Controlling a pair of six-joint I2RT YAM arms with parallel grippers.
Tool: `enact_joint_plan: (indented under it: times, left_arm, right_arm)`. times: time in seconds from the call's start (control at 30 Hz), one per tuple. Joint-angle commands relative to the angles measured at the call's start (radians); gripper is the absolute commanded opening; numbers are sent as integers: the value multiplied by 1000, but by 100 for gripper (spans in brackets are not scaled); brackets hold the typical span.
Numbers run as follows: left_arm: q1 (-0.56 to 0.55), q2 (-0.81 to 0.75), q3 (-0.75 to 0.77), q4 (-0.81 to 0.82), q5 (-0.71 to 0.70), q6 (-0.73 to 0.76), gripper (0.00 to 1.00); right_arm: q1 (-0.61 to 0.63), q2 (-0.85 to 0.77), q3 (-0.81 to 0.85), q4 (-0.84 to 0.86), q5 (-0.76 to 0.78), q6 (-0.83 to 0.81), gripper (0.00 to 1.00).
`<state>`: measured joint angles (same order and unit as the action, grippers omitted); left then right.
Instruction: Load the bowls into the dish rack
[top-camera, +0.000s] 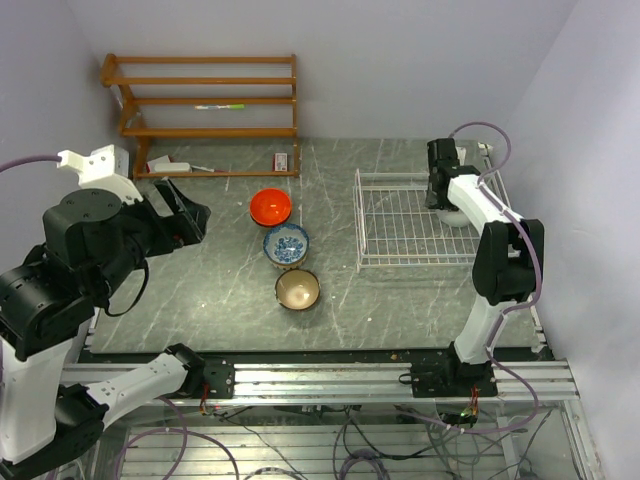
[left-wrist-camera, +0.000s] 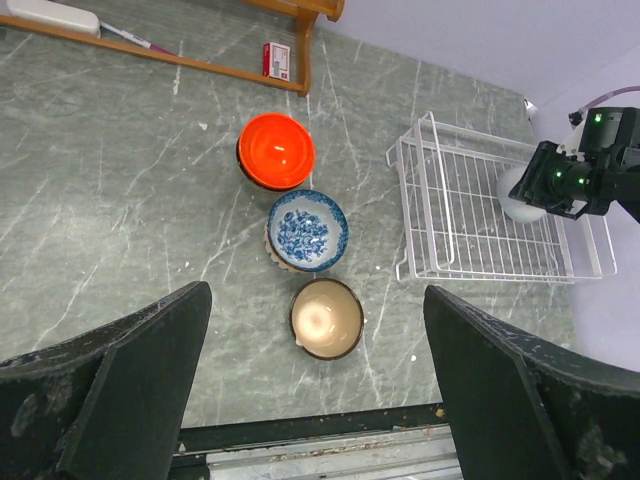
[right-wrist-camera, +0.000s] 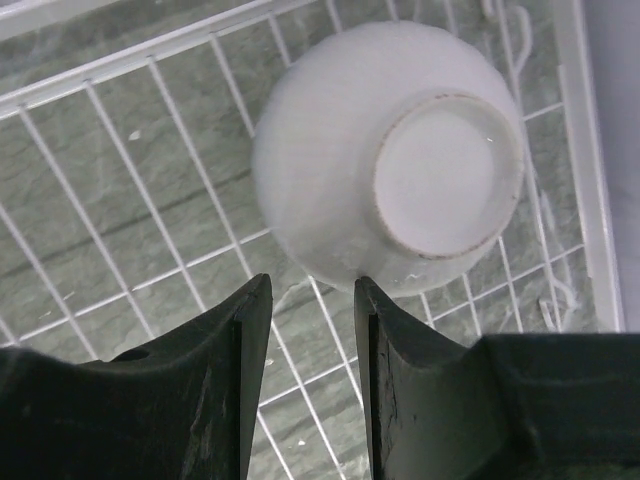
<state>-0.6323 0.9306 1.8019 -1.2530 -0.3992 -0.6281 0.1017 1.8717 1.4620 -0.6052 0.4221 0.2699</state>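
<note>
The white wire dish rack stands at the right of the table. A plain white bowl lies in it on its side against the rack's right wall, foot ring facing my right wrist camera; it also shows in the top view. My right gripper is just above it, jaws narrowly open with nothing between them and the tips at the bowl's edge. An orange-red bowl, a blue-and-white bowl and a tan bowl sit in a row at mid-table. My left gripper is wide open, high above them.
A brown wooden shelf unit stands at the back left, with a small red-and-white box and a white object at its foot. The metal rail runs along the near edge. The wall is close beyond the rack.
</note>
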Motion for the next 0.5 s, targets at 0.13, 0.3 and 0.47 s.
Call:
enact_joint_plan:
  times: [0.13, 0.3, 0.47]
  left_arm:
    - [-4, -2, 47, -30, -3, 9, 99]
    - [-4, 13, 64, -39, 12, 10, 99]
    - [-4, 13, 69, -50, 26, 2, 99]
  right_arm:
    - [-26, 6, -13, 9, 155, 75, 39]
    - [-55, 19, -2, 23, 184, 75, 39]
    - [-111, 38, 17, 31, 215, 82, 39]
